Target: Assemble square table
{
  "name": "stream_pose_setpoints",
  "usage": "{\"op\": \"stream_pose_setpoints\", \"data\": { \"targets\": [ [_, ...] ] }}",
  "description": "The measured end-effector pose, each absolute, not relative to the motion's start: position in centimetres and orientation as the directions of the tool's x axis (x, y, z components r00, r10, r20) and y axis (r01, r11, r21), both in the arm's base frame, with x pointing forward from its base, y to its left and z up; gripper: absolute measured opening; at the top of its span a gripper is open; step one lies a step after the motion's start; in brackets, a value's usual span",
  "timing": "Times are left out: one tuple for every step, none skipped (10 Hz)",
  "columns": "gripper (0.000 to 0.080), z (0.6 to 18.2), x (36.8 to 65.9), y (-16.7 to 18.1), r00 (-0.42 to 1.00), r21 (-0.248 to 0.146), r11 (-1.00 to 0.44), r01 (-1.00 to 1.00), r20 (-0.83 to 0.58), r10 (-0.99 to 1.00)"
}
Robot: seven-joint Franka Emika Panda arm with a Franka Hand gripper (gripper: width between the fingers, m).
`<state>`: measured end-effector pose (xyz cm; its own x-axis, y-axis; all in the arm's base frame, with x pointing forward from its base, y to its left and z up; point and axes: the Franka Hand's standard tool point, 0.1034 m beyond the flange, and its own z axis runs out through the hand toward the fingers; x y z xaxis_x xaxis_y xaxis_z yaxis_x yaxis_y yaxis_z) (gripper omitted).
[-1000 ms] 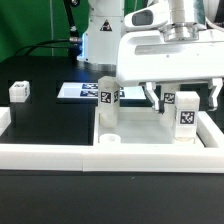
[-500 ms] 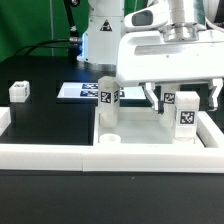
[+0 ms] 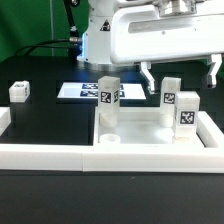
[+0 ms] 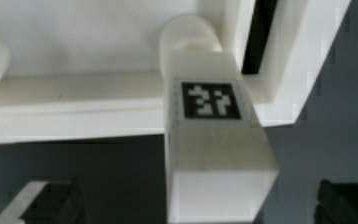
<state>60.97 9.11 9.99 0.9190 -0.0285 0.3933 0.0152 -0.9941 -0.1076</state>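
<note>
Border wall (image 3: 60, 155), long, low and white, lies nearest across the front of the black table (image 3: 50, 125). Just behind it, toward the exterior view's right, sits the square table top (image 3: 140, 138), a white tray with a corner hole showing at its near left. Three tagged legs stand upright on it: the left leg (image 3: 108, 95), the near right leg (image 3: 185, 112) and the back leg (image 3: 172, 90) just behind that one. The loose leg (image 3: 20, 91) lies well apart at the exterior view's left. Farther back lies the marker board (image 3: 78, 92). The gripper (image 3: 180, 72) hangs above the top, its fingers (image 3: 148, 74) spread apart and holding nothing; the wrist view looks down a tagged leg (image 4: 208, 100) between them.
</note>
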Motion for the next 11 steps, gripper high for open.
{"op": "stream_pose_setpoints", "data": {
  "targets": [
    [0.0649,9.8,60.4,10.0,0.958,-0.147,-0.989,0.016,0.286,-0.027],
    [0.0649,10.2,60.9,9.8,0.966,-0.153,-0.988,0.017,0.259,-0.024],
    [0.0649,9.8,60.2,10.1,0.984,-0.165,-0.986,0.016,0.179,-0.014],
    [0.0649,9.9,59.8,9.9,0.997,-0.162,-0.987,0.019,0.072,0.008],
    [0.0649,10.6,60.6,8.2,0.998,-0.067,-0.997,0.032,-0.051,0.036],
    [0.0649,11.4,62.1,7.3,0.992,-0.002,-1.0,0.006,-0.123,0.006],
    [0.0649,11.0,61.9,7.4,0.984,0.025,-1.0,0.004,-0.178,-0.001],
    [0.0649,10.8,62.1,7.5,0.986,0.022,-1.0,0.008,-0.169,0.004],
    [0.0649,10.9,62.1,7.4,0.986,0.022,-1.0,0.006,-0.169,0.003],
    [0.0649,10.8,62.0,7.4,0.985,0.022,-1.0,0.007,-0.17,0.003],
    [0.0649,10.8,62.1,7.7,0.986,0.017,-1.0,0.004,-0.169,0.001]
  ]
}}
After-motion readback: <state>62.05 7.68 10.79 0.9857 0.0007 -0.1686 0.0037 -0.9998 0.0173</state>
